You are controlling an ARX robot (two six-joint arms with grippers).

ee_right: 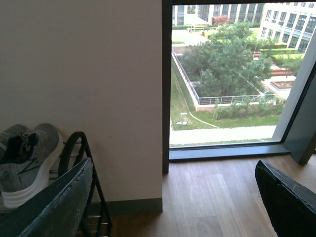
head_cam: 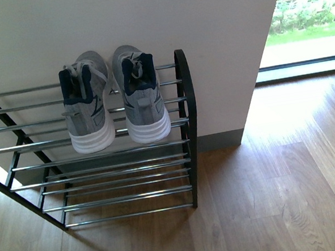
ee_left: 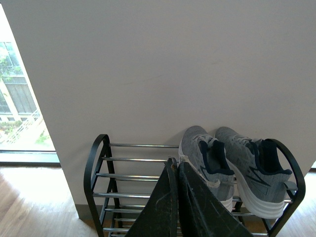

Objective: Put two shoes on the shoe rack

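SHOE RACK, FRONT CAM: Two grey knit sneakers sit side by side on the top tier of the shoe rack [head_cam: 185, 98], which stands against a pale wall [head_cam: 215, 19] on a wood floor [head_cam: 290, 195]. From frame ctr you see the first sneaker [head_cam: 88, 105] at approx. 10 o'clock. The second sneaker [head_cam: 141, 95] is at approx. 11, just beside its mate and close to the rack's black end frame. Both point toes to the wall, w/ white soles and navy collars facing you and the soles resting on the chrome rods. A window [head_cam: 307, 12] w/ greenery outside fills the 2 o'clock corner.

LEFT WRIST CAM: The left gripper [ee_left: 177, 165] hangs in front of the rack. Its dark fingers [ee_left: 158, 212] are pressed nearly together w/ only a thin slit between them, and they hold nothing. Beyond the tips you see the first sneaker [ee_left: 207, 158] and the second sneaker [ee_left: 256, 170] on the top tier.

RIGHT WRIST CAM: The right gripper [ee_right: 173, 168] has its jaws spread wide and grips nothing. Between its fingers [ee_right: 54, 207] you see the pale wall, floor and a tall window. The second sneaker [ee_right: 32, 150] and the rack's end frame show next to one finger.
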